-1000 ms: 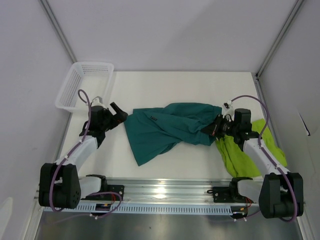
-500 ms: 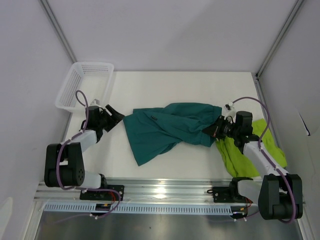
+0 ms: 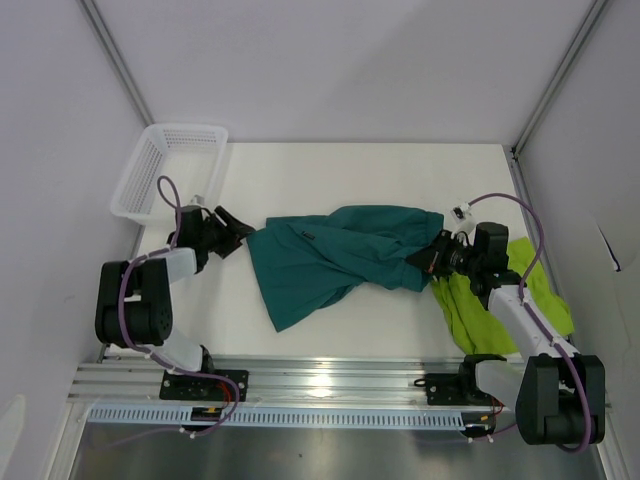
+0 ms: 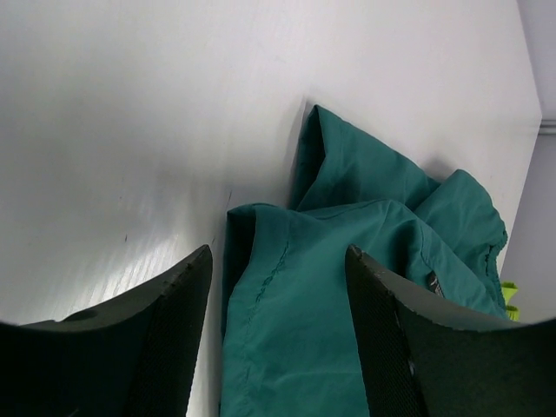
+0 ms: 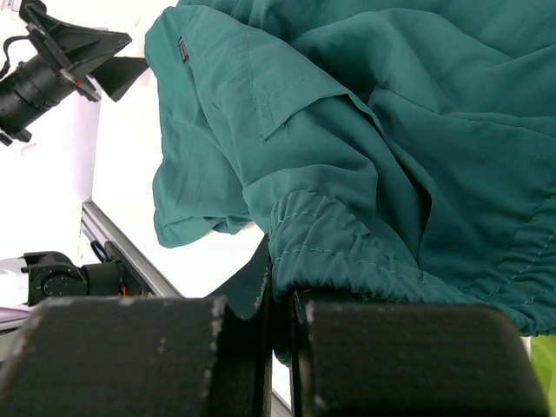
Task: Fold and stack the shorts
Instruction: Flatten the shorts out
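Observation:
The dark teal shorts (image 3: pixel 330 255) lie crumpled across the middle of the white table. The lime green shorts (image 3: pixel 480 310) lie at the right, partly under my right arm. My left gripper (image 3: pixel 237 226) is open just left of the teal shorts' left edge; in the left wrist view the teal fabric (image 4: pixel 339 287) lies between and ahead of its fingers (image 4: pixel 165 339). My right gripper (image 3: pixel 420 259) is shut on the elastic waistband of the teal shorts (image 5: pixel 365 252) at their right end.
A white mesh basket (image 3: pixel 168 170) stands at the back left corner, behind my left arm. A metal rail (image 3: pixel 320 385) runs along the near edge. Grey walls close in on both sides.
My left arm has reached lower and its gripper has shifted a little. My right gripper stays shut on the teal shorts, which have hardly moved.

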Motion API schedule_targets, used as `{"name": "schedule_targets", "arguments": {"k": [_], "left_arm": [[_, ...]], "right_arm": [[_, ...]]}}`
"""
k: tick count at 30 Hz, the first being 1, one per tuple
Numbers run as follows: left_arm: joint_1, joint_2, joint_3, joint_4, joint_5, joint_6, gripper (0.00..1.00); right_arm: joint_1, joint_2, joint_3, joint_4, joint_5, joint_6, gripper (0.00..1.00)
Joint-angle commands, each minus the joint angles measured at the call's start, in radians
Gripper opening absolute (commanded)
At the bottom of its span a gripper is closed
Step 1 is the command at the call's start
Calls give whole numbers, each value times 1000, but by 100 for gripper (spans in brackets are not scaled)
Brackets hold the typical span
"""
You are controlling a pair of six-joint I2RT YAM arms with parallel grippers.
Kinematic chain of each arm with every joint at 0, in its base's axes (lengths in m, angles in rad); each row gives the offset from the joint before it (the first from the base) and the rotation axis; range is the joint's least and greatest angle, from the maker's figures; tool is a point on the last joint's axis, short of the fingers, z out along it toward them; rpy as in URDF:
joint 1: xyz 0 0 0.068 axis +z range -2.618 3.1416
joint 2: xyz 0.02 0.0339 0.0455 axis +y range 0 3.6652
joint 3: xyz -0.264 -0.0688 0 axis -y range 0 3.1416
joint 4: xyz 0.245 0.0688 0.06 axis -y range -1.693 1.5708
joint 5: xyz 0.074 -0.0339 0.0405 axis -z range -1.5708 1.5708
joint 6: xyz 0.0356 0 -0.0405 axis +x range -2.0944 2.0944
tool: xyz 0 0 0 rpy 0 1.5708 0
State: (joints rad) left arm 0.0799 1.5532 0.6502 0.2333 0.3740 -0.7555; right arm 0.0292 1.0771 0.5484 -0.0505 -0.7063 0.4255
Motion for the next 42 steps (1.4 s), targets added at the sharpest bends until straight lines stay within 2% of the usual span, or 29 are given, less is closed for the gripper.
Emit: {"name": "schedule_targets", "arguments": {"k": [1, 8, 14, 20, 24, 25, 26, 33, 42], "left_arm": [[0, 31, 67, 34, 32, -30, 65], [-12, 80, 95, 43, 42, -44, 55], [-29, 128, 124, 61, 63, -47, 53], [-32, 142, 124, 75, 86, -54, 41], [-32, 189, 138, 133, 169, -59, 27], [-25, 212, 143, 167, 189, -71, 11], [-20, 217, 141, 190, 228, -83, 0], [15, 203, 66, 403, 342, -204, 0], [26, 144, 2, 609, 408, -349, 0]], "right_arm": [[-8, -20, -5, 40, -15, -2, 0], [-9, -22, -4, 41, -22, -1, 0], [-14, -23, 1, 40, -32, 10, 0], [-17, -19, 4, 40, -36, 9, 0], [-20, -14, 4, 47, -41, 13, 0], [-20, -14, 4, 72, -45, 15, 0], [-20, -14, 4, 72, -47, 16, 0], [-18, -14, 16, 63, -59, 22, 0], [-51, 7, 53, 84, -94, 55, 0]]}}
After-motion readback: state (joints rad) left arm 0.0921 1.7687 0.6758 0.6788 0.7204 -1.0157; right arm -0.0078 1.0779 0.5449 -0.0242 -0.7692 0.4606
